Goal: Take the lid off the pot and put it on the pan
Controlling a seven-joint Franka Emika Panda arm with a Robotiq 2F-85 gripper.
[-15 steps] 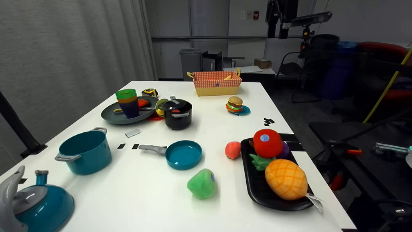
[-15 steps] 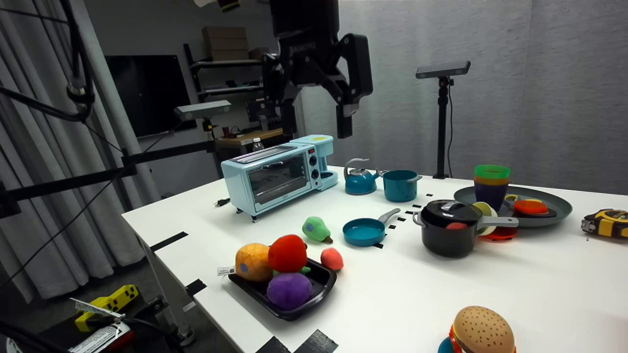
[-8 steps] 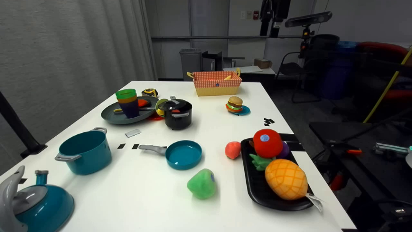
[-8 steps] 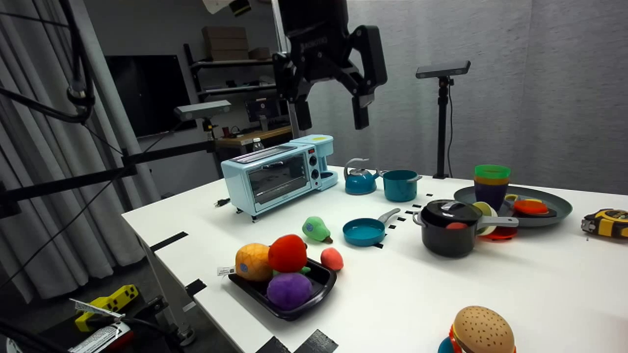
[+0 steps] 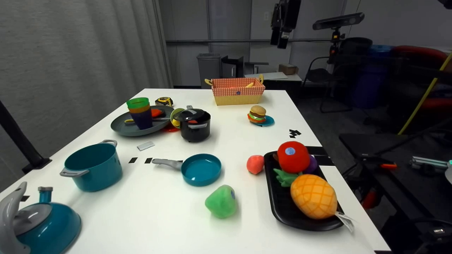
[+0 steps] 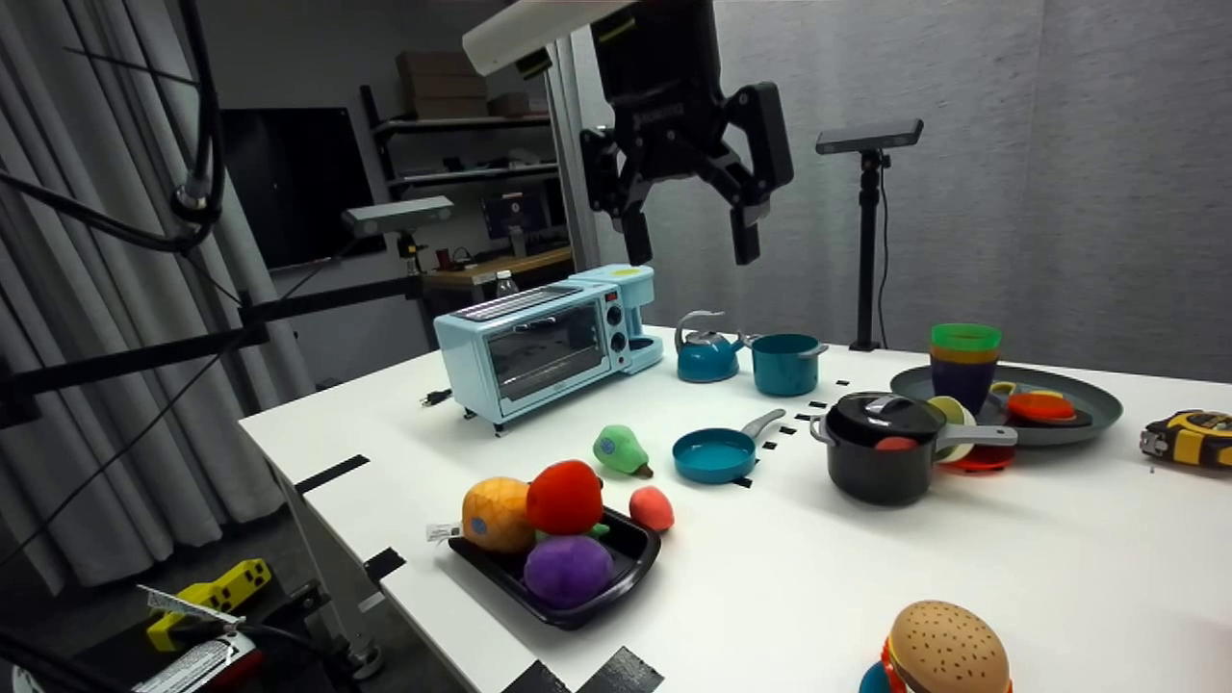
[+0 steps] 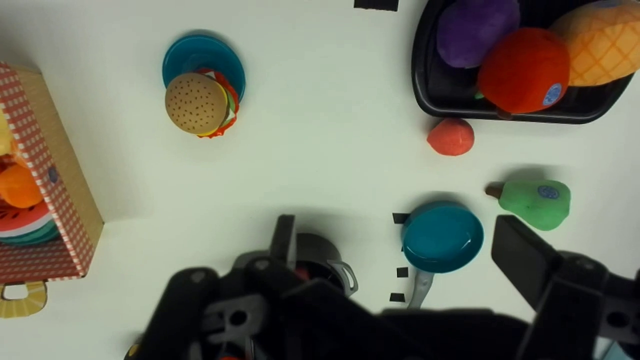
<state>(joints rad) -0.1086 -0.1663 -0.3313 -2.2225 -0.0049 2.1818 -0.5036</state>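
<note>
The dark round lid (image 6: 890,414) sits tilted on the small black pot (image 6: 878,474), with something red showing under its edge. The lid (image 5: 190,114) and the pot (image 5: 196,132) show in both exterior views. The small teal pan (image 6: 714,456) with a grey handle stands empty beside the pot; it also shows in the wrist view (image 7: 442,237). My gripper (image 6: 691,252) is open and empty, high above the table. In the wrist view the gripper (image 7: 395,225) spans the pan, one finger covers part of the pot (image 7: 320,245), and the lid is mostly hidden.
A grey plate (image 5: 129,130) with stacked cups stands behind the pot. A green plush pear (image 6: 621,449), a black tray (image 6: 630,568) of plush fruit, a teal pot (image 6: 784,366), a kettle (image 6: 707,361), a toaster oven (image 6: 549,346), a burger (image 7: 197,104) and a basket (image 5: 238,100) surround it.
The open gripper has moved across above the table, leftward in one exterior picture and rightward in another, towards the pot's side. It has come down a little lately. The objects have not moved.
</note>
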